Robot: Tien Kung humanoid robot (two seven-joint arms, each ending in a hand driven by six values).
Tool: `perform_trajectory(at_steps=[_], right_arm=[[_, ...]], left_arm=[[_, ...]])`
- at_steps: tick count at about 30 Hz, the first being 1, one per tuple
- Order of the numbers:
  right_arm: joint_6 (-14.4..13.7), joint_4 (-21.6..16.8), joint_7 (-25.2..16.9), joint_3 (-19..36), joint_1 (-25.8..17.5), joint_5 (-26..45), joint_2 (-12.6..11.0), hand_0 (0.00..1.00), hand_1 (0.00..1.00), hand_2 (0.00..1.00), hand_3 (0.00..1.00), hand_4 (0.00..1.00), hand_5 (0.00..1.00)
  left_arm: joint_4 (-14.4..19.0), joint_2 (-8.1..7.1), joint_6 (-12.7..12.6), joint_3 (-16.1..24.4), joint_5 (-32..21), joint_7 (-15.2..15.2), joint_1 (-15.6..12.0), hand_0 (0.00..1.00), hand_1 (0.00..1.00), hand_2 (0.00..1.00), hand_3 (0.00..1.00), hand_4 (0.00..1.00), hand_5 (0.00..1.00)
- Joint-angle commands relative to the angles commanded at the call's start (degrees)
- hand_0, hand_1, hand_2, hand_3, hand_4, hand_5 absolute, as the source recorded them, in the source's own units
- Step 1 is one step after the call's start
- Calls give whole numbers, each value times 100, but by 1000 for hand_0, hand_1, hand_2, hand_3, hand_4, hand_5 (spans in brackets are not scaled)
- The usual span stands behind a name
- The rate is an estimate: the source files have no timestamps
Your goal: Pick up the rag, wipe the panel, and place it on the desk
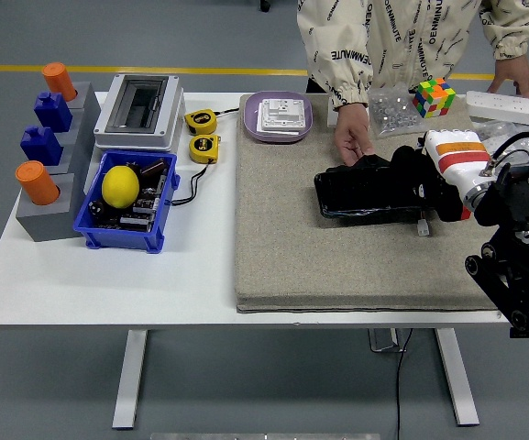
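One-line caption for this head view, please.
Robot's right hand rests on the black panel while a person's hand steadies its far edge.

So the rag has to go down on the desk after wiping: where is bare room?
The mat is bare in front of the panel. White table is free before the blue bin. The far edge is crowded: purple plate, tape measures, cube.

Single head view; high, looking forward-down over table.

Black panel, yellow lemon, blue bin.
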State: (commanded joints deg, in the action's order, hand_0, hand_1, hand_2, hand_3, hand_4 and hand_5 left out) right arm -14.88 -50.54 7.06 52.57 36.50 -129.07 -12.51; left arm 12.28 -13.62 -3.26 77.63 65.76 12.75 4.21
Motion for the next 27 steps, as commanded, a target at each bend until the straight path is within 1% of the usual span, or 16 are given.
perform_trajectory(at_steps=[11,16,27], right_arm=[[21,-29,17,-28,76,-14,227,274,316,355,360,909,9],[23,-26,16,-135,93,19,350,274,316,355,359,909,8],[41,-51,31,-500,173,80,546,275,316,355,359,910,8]], left_arm=[[-6,-10,-2,0,9,2,-9,635,658,684,574,612,509],[-4,-14,0,-25,-4,2,-11,635,658,685,574,613,508],[1,-38,-2,-60,-12,1,-15,635,658,685,573,613,508]])
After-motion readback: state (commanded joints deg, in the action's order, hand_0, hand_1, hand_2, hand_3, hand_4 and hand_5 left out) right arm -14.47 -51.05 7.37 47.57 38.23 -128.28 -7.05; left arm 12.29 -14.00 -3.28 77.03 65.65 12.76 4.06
